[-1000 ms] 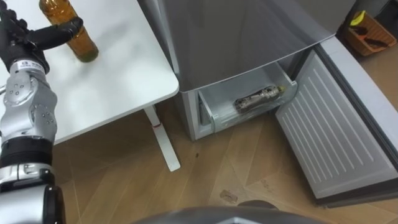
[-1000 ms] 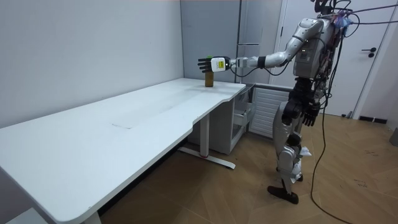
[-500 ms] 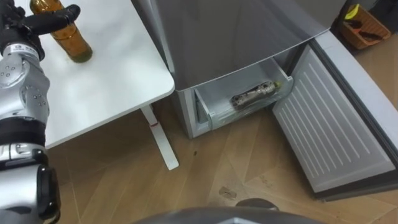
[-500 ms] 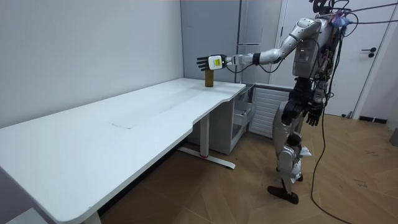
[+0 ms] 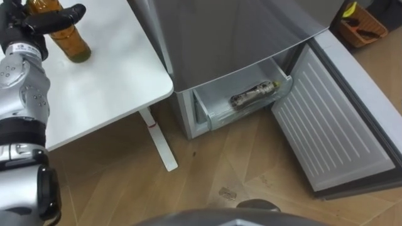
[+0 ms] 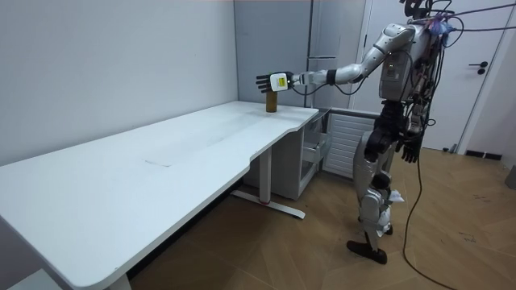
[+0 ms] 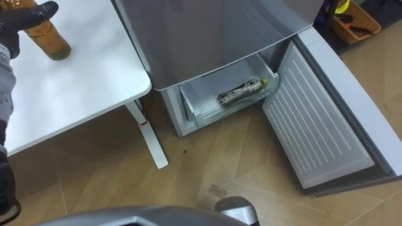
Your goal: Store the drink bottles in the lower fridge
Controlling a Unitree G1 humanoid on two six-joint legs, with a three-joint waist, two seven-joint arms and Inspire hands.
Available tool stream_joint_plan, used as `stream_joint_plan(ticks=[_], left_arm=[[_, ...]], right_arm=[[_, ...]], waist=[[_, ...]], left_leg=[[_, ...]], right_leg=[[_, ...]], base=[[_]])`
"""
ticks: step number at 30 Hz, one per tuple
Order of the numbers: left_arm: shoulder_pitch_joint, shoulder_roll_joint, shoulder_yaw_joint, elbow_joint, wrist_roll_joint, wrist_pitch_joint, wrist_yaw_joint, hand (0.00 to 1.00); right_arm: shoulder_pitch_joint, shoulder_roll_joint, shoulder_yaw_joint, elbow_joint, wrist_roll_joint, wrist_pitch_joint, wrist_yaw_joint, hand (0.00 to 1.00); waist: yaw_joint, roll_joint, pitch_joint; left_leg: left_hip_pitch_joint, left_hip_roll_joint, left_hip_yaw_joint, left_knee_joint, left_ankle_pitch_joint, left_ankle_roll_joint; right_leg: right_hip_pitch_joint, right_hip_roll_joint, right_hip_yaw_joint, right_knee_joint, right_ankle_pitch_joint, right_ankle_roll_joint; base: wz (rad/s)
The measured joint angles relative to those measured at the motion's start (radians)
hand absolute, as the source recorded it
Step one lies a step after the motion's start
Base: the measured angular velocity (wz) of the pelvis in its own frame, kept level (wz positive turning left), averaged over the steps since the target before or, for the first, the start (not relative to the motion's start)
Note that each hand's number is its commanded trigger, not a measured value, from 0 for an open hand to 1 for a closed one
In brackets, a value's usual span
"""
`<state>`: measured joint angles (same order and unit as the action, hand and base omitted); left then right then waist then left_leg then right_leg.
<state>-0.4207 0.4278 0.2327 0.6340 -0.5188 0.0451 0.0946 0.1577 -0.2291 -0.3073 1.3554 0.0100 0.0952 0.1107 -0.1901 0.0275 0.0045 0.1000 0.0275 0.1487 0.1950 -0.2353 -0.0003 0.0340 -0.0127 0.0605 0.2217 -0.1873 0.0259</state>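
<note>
An amber drink bottle [image 5: 70,39] stands upright near the far corner of the white table [image 5: 107,81]. My left hand [image 5: 38,22] reaches out to its upper part. The fingers are spread straight and the thumb [image 5: 63,15] lies across the bottle's front. In the room view the left hand [image 6: 271,80] hovers at the top of the bottle [image 6: 272,102]. A second bottle [image 5: 252,95] lies on its side in the fridge's open lower drawer [image 5: 213,110]. My right hand [image 6: 410,150] hangs relaxed at my side.
The lower fridge door [image 5: 326,132] stands swung wide open over the wooden floor to my right. The grey fridge front [image 5: 232,31] rises next to the table's edge. An orange basket [image 5: 359,25] sits on the floor beyond the door. A table leg [image 5: 157,141] stands near the drawer.
My left arm has moved a little, but the hand stays at about the same height against the bottle. The eye view has shifted slightly. The bottle on the table has not moved.
</note>
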Motion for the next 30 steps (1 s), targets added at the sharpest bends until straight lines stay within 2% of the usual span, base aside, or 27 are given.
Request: stream_joint_plan(ticks=[1, 2, 6, 11, 14, 22, 30], left_arm=[[0.0, 0.0, 0.0, 0.01, 0.0, 0.0, 0.0, 0.84], [0.0, 0.0, 0.0, 0.018, 0.0, 0.0, 0.0, 1.0], [0.0, 0.003, 0.0, 0.019, 0.0, 0.0, 0.003, 1.0], [0.0, 0.023, 0.0, 0.035, 0.0, 0.0, 0.005, 1.0], [0.0, 0.024, -0.004, 0.04, 0.001, 0.002, 0.012, 1.0], [0.0, 0.023, -0.043, 0.108, 0.0, 0.036, 0.01, 1.0], [0.0, 0.023, -0.067, 0.135, 0.001, 0.045, 0.012, 1.0]], right_arm=[[0.003, -0.001, 0.0, 0.004, 0.0, 0.0, 0.0, 0.0], [0.006, -0.001, 0.0, 0.004, -0.001, 0.001, -0.001, 0.0], [0.016, -0.001, 0.0, 0.006, -0.002, 0.007, -0.004, 0.0], [0.022, -0.001, 0.0, 0.006, -0.003, 0.01, -0.006, 0.0], [0.021, -0.001, 0.0, 0.006, -0.002, 0.012, -0.005, 0.0], [0.019, -0.003, 0.0, 0.003, -0.002, 0.006, -0.005, 0.0], [0.019, -0.004, 0.0, -0.001, -0.002, 0.003, -0.005, 0.0]], waist=[[0.0, 0.0, 0.0], [-0.001, 0.0, 0.0001], [-0.001, 0.0, -0.0002], [-0.003, 0.001, -0.001], [-0.005, 0.001, -0.0011], [-0.025, 0.003, -0.0013], [-0.034, 0.01, -0.0001]], left_leg=[[-0.001, 0.0, 0.001, 0.0, 0.0, 0.0], [-0.002, 0.0, 0.003, 0.0, 0.0, 0.0], [-0.004, 0.0, 0.006, -0.002, 0.0, 0.0], [-0.007, 0.0, 0.013, -0.003, 0.0, 0.0], [-0.008, 0.0, 0.013, -0.005, 0.0, 0.0], [-0.006, 0.001, 0.013, -0.006, 0.0, 0.0], [-0.002, 0.004, 0.014, -0.006, 0.0, 0.0]], right_leg=[[-0.001, 0.0, 0.003, 0.0, 0.0, 0.0], [-0.001, 0.0, 0.005, 0.0, 0.0, 0.0], [-0.008, 0.001, 0.009, 0.0, 0.0, 0.0], [-0.016, 0.002, 0.018, 0.001, 0.001, 0.001], [-0.017, 0.002, 0.018, 0.001, 0.001, 0.001], [-0.015, 0.003, 0.018, 0.0, 0.002, -0.001], [-0.013, 0.006, 0.018, 0.002, 0.007, -0.003]], base=[[-0.03], [-0.04], [-0.03], [-0.04], [0.0], [0.0], [0.0]])
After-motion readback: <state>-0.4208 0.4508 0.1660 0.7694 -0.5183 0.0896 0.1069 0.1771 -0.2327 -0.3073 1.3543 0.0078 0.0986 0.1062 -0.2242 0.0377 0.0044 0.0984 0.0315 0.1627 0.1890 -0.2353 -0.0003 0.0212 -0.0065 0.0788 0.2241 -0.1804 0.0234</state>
